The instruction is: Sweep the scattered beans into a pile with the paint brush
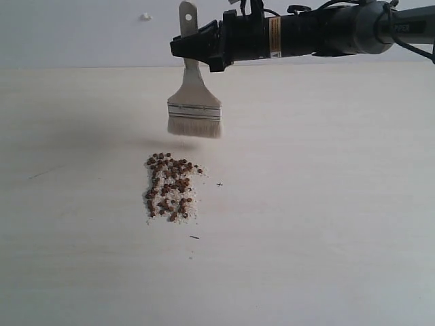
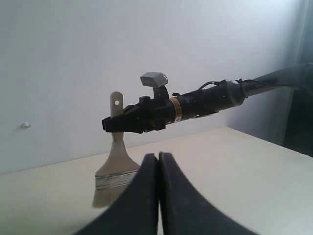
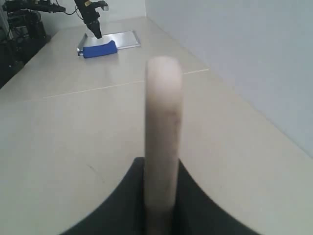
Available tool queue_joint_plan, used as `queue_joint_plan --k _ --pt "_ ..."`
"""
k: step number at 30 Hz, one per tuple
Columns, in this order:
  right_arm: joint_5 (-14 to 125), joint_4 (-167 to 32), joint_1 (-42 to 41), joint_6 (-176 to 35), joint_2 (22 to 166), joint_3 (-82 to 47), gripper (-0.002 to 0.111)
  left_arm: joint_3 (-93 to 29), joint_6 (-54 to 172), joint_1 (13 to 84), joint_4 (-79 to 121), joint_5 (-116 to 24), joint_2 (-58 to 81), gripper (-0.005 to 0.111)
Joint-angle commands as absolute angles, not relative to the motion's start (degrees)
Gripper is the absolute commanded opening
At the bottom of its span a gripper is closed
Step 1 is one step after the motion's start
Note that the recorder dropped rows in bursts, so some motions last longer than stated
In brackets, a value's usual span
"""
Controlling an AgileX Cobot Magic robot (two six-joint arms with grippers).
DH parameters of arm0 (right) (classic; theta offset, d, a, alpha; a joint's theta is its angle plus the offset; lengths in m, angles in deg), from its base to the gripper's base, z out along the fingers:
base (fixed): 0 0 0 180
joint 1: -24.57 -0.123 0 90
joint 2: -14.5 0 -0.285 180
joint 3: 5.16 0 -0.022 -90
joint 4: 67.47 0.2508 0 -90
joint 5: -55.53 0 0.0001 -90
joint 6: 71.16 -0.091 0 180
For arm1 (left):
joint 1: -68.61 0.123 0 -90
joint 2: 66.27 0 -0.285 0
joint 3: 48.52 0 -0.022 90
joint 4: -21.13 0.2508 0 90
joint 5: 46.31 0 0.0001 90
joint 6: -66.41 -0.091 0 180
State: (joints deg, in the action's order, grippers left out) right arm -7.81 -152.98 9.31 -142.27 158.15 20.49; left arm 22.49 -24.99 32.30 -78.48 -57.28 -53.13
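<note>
Above the counter (image 1: 326, 204): your right fingers (image 1: 192, 46) grasp the paint brush (image 1: 194, 109), bristles down, near the heaped beans (image 1: 170, 187); your left fingers (image 2: 142, 196) clenched, empty.

No legible text, orange label (image 1: 274, 35) on arm (image 1: 326, 30) unreadable

My right gripper (image 1: 187, 49) hides the mid-handle of the paint brush (image 1: 195, 109). The right wrist view blurs that handle. In the left wrist view, my left gripper (image 2: 158, 159) screens some bristles.
</note>
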Motion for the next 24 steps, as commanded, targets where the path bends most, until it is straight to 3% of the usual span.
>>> queue_joint_plan --k 1,14,24 --pt "-9.25 -150.51 9.22 -140.05 158.18 21.6 0.0 22.72 -24.85 32.14 -78.82 -57.16 -53.51 0.0" --pt "-14.44 -159.05 9.22 -153.48 168.32 39.07 0.0 22.72 -24.85 32.14 -78.82 -57.16 -53.51 0.0" --pt "-14.44 -160.73 9.22 -156.14 169.07 41.28 0.0 22.72 -24.85 32.14 -78.82 -57.16 -53.51 0.0"
